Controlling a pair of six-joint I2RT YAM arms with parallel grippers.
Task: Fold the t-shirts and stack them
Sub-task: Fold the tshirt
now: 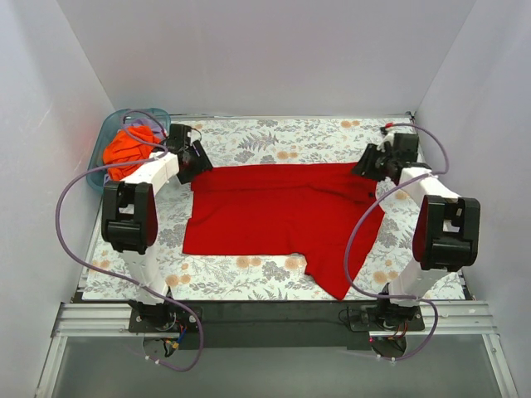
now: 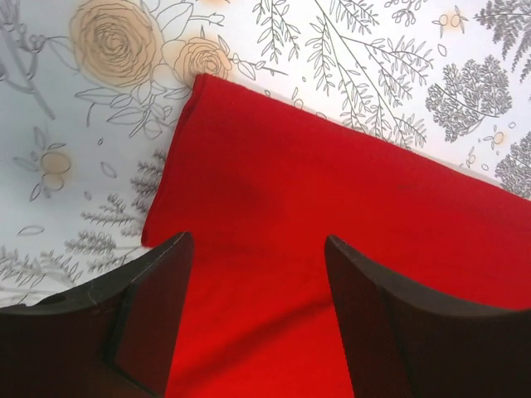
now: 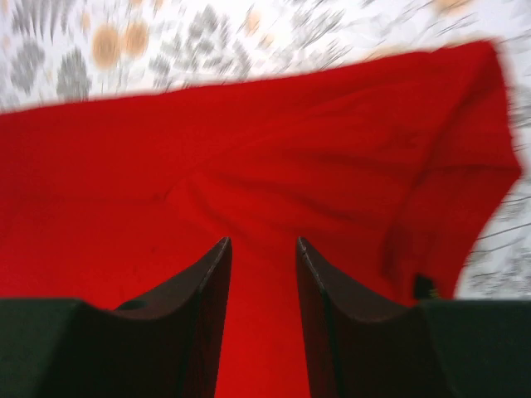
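Note:
The red t-shirt (image 1: 278,215) lies spread on the floral table cover, with one sleeve trailing toward the near right. The orange t-shirt (image 1: 126,151) sits crumpled in the teal bin (image 1: 104,143) at the far left. My left gripper (image 1: 196,162) hovers at the red shirt's far left corner; in its wrist view the fingers (image 2: 158,290) stand wide apart over the red cloth (image 2: 315,199), empty. My right gripper (image 1: 371,164) is at the shirt's far right corner; its jaws are partly apart above the red cloth (image 3: 249,174), holding nothing.
The floral table cover (image 1: 274,133) ends at a black strip and metal rail at the near edge. White walls close in the left, back and right sides. Purple cables loop beside both arms.

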